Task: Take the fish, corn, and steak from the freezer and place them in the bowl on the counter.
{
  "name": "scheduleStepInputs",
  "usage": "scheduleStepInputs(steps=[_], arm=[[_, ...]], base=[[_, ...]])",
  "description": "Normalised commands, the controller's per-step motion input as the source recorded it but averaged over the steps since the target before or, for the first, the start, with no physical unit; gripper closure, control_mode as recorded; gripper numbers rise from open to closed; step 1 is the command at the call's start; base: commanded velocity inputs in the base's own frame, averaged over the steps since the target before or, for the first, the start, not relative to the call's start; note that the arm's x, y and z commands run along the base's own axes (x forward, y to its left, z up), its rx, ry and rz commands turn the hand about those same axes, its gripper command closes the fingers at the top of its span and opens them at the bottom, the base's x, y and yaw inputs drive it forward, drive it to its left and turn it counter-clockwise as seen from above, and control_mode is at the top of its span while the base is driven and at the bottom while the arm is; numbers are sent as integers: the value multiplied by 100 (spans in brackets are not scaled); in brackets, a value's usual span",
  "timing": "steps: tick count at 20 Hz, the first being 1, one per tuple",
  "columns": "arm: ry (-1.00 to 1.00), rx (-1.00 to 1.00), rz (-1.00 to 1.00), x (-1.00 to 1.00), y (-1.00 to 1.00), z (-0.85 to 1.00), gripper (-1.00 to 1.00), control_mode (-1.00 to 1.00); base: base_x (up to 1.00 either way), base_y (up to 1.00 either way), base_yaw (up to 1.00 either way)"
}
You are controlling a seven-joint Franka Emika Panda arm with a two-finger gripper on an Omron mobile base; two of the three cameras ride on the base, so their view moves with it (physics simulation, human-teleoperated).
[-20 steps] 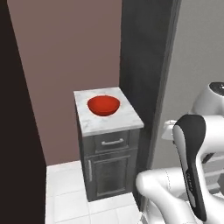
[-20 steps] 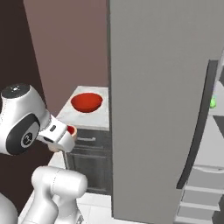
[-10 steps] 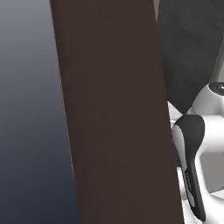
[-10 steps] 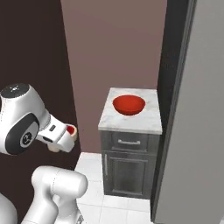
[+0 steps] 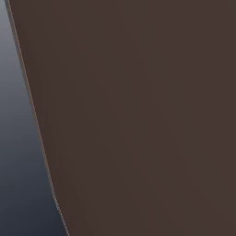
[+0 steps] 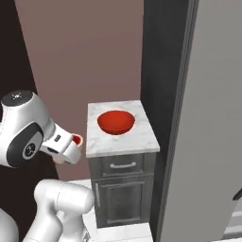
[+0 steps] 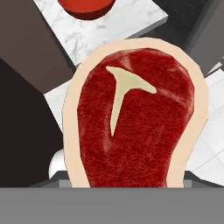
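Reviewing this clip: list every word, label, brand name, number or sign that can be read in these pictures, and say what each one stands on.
None can be read. The steak, the red bowl, the marble counter, the dark cabinet and the grey freezer are all plain. A small round mark on the arm's dark joint cap is too small to read.

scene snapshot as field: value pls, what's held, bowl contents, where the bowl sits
held: steak, large in the hand view, red with a pale T-shaped bone
gripper: closed on the steak, fingertips hidden behind it
bowl: red, nothing in it
bowl location: on the counter, near its middle
counter: white marble top on a dark cabinet, beside the freezer
left base view: flat dark brown surface
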Motion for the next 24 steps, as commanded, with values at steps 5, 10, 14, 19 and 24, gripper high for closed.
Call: scheduleStepInputs(steps=[5,10,14,19,24], arm=[[0,0,0,0,0,0,100,100],[0,0,0,0,0,0,100,100],[0,0,0,0,0,0,100,100],[0,0,0,0,0,0,100,100],[0,0,0,0,0,0,100,100]], base=[[46,19,-32],[35,18,-7],[24,0,0],[35,0,1],[37,0,5]])
